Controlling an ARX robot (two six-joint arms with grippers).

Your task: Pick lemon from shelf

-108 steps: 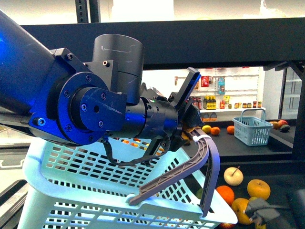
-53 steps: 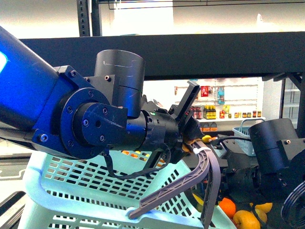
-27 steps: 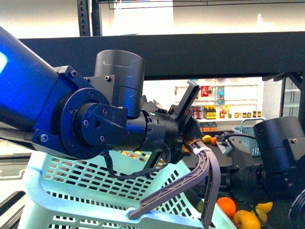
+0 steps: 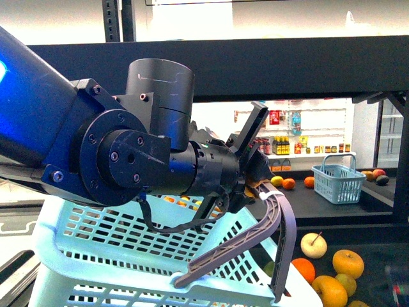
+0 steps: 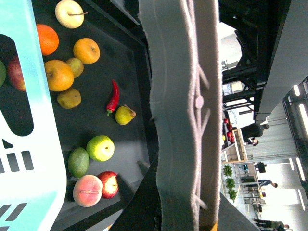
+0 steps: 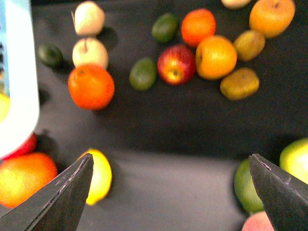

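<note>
Two risks w/ lemon (image 6: 99,175) on shelf (image 6: 192,130) just beside basket (image 6: 17,72): right hand (image 6: 173,192), wide open, may clip basket or roll lemon away; left hand (image 4: 255,174) clamps basket handle (image 4: 284,224).

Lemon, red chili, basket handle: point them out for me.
lemon (image 6: 100,177), right wrist view, on its visible yellow skin.
red chili (image 5: 113,96), left wrist view, middle of its body.
basket handle (image 5: 175,120), left wrist view, grey ribbed face.

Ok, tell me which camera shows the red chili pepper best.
The left wrist view: the red chili pepper lies unobstructed on the dark shelf tray, close to a small pear. The front and right wrist views show no chili at all.
</note>
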